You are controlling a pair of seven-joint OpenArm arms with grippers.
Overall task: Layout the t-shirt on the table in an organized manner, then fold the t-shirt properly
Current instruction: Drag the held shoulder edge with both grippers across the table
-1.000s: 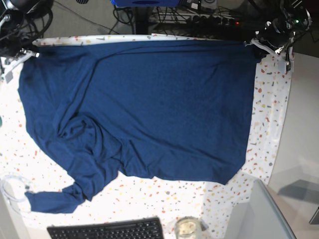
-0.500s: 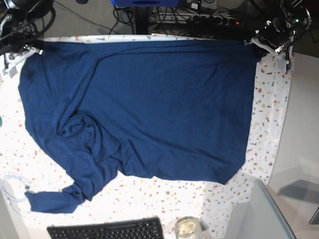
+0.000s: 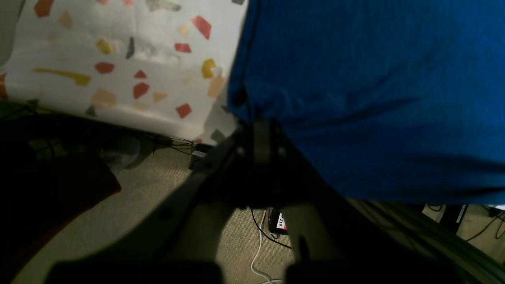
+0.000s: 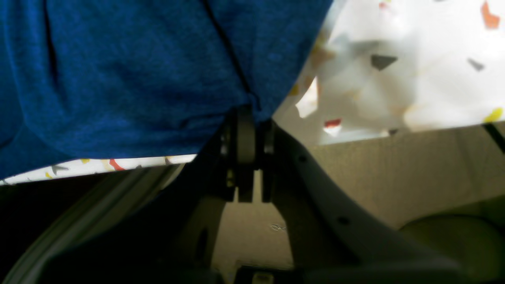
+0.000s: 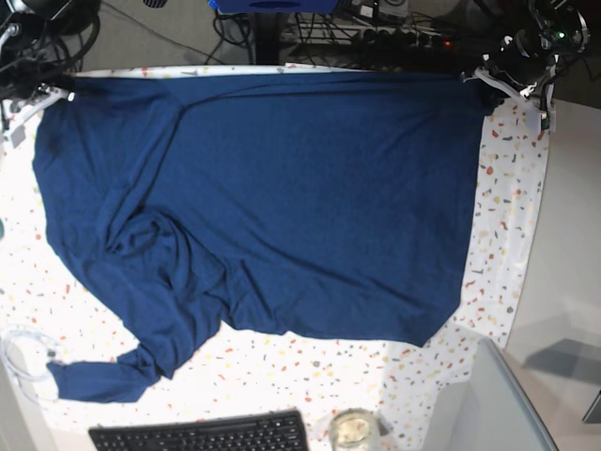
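The dark navy t-shirt (image 5: 282, 197) lies spread over most of the speckled table (image 5: 507, 225), stretched taut along the far edge, with bunched folds and one sleeve (image 5: 94, 381) trailing at the near left. My left gripper (image 5: 488, 83) is shut on the t-shirt's far right corner; the left wrist view shows its closed jaws pinching the blue fabric (image 3: 355, 98) at the table edge (image 3: 118, 102). At the far left corner my right gripper (image 5: 54, 91) is shut on the other corner, the cloth (image 4: 138, 79) pinched between its fingers (image 4: 244, 134).
A black keyboard (image 5: 202, 434) and a glass jar (image 5: 354, 430) sit at the near edge. A white cable (image 5: 23, 352) coils at the near left. A grey panel (image 5: 488, 404) stands at the near right. Cables and floor lie beyond the far edge.
Both grippers have kept the t-shirt's far edge almost in place along the table's far edge. The right gripper's corner has shifted a little.
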